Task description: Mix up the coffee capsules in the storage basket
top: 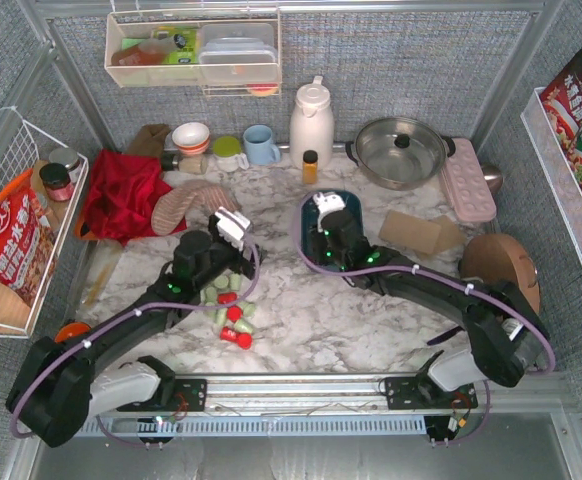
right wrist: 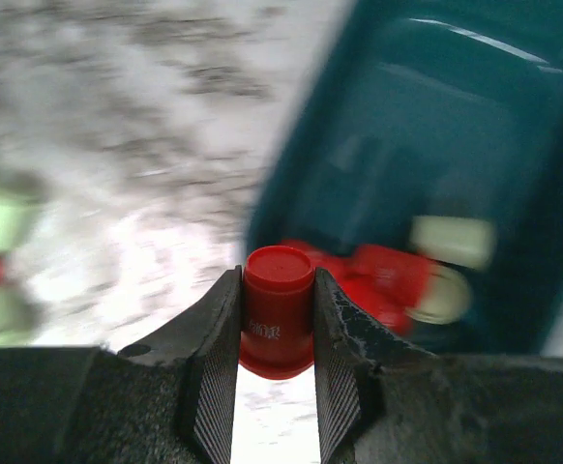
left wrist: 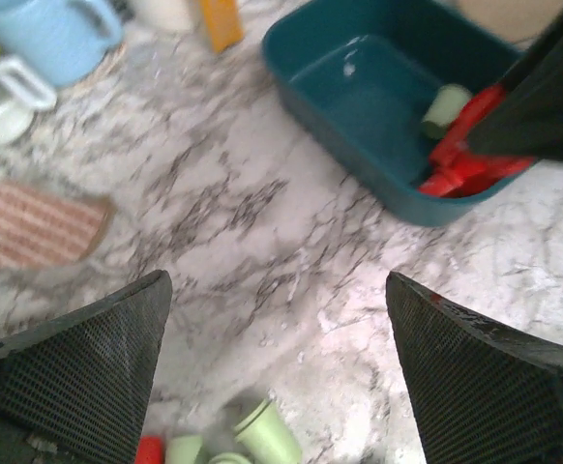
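A loose heap of red and pale green coffee capsules (top: 232,306) lies on the marble between the arms. My left gripper (top: 233,226) hovers just beyond it. Its fingers stand wide open (left wrist: 277,282) with bare marble between them, and green capsules (left wrist: 262,435) sit at the near edge of the left wrist view. The teal storage basket (top: 305,228) (left wrist: 359,97) holds a few red and green capsules (right wrist: 398,275). My right gripper (top: 328,208) (right wrist: 277,280) is over the basket's near rim, shut on a red capsule (right wrist: 278,309) that stands upright between its pads.
A red cloth (top: 121,190) and a striped mitt (top: 186,205) lie left of the left gripper. A blue mug (top: 261,145), white jug (top: 311,120), orange bottle (top: 310,165) and steel pot (top: 401,150) line the back. A pink tray (top: 468,180) and cardboard (top: 411,230) sit to the right.
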